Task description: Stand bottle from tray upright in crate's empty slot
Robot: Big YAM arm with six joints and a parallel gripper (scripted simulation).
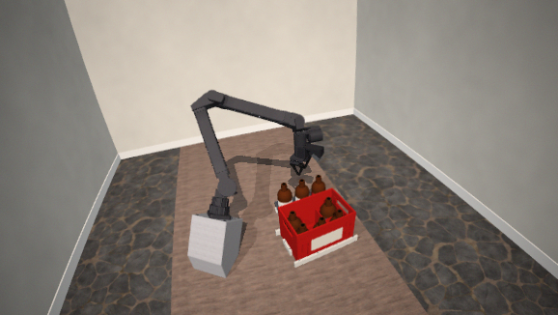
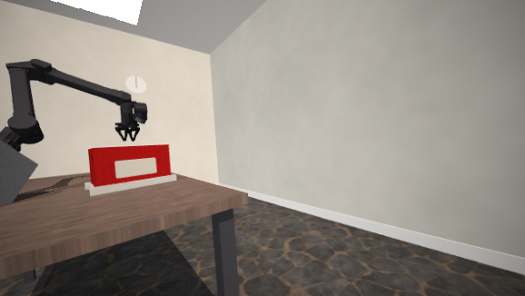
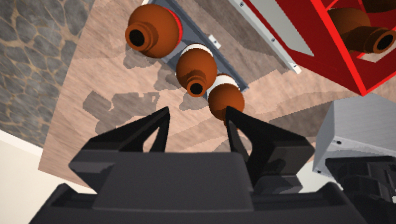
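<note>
Three brown bottles stand upright in a row on a grey tray (image 3: pixel 200 37) behind the red crate (image 1: pixel 316 222). In the wrist view they are the far bottle (image 3: pixel 152 30), the middle bottle (image 3: pixel 196 70) and the near bottle (image 3: pixel 226 100). They also show in the top view as the right bottle, the middle bottle (image 1: pixel 302 188) and the left bottle. My gripper (image 3: pixel 197 111) (image 1: pixel 297 169) is open and empty. It hangs above the row, pointing down, clear of the bottle tops. The crate holds several brown bottles; one slot at its back middle (image 1: pixel 304 209) looks empty.
The crate sits on a white base (image 2: pixel 132 183) near the table's right edge. The robot's grey base block (image 1: pixel 214 243) stands to the left of the crate. In the exterior view the crate (image 2: pixel 129 164) hides the tray and its bottles.
</note>
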